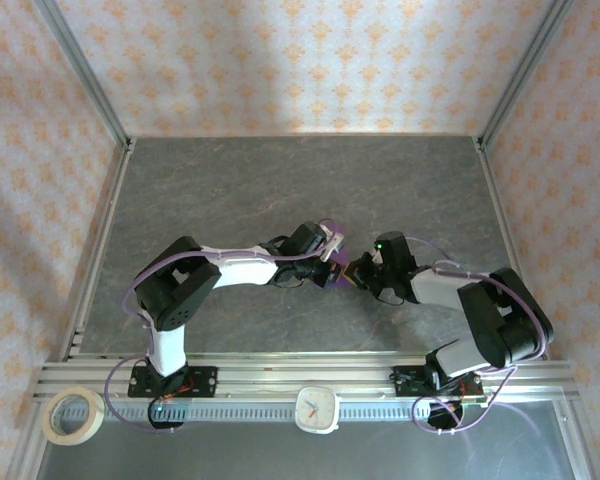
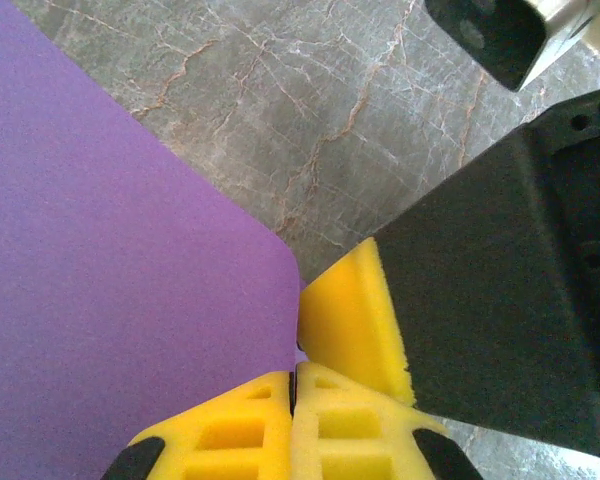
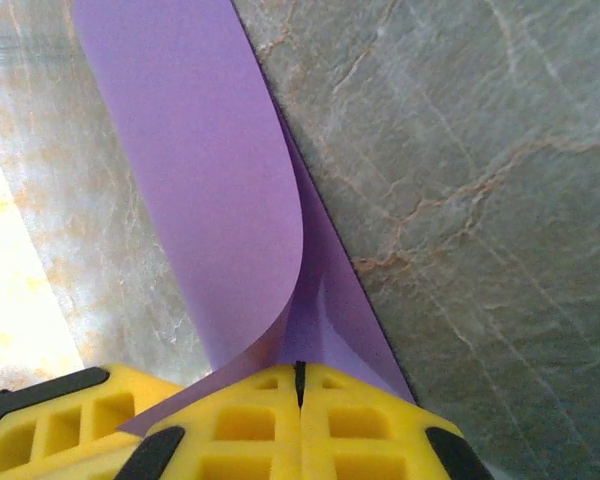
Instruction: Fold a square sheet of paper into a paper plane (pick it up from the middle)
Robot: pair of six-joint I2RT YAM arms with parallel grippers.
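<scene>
Cream wallpaper with an orange pattern closes in a grey, veined tabletop (image 1: pixel 240 190). From above, the two arms meet over its middle. The left tool (image 1: pixel 328 252) and the right tool (image 1: pixel 358 272) stand nose to nose, almost touching. The thin, plain purple square sheet of paper (image 1: pixel 336 270) shows as a small patch between and under their tips. Well in front of both tools, on the near rail, lie a roll of beige tape (image 1: pixel 72 415) and a small white square clock (image 1: pixel 317 408).

At the left wrist, the left tool (image 2: pixel 293 400) has its yellow fingers pressed together with no gap. The sheet (image 2: pixel 110 300) spreads away to its left and its edge runs down into the seam, so it seems pinched there. The right tool's yellow pad (image 2: pixel 345 320) sits just ahead, to the right.

At the right wrist, the right tool (image 3: pixel 300 395) is likewise clamped tight, and the sheet (image 3: pixel 200 180) rises out of its seam in two layers, one curling over and one flatter beneath. A yellow finger (image 3: pixel 40 425) of the left tool lies just to its left.

The work looks early. The sheet is lifted and bent over, but I see no pressed crease and no pointed nose. By my reckoning, nearly all the folds of the plane remain to be made.
</scene>
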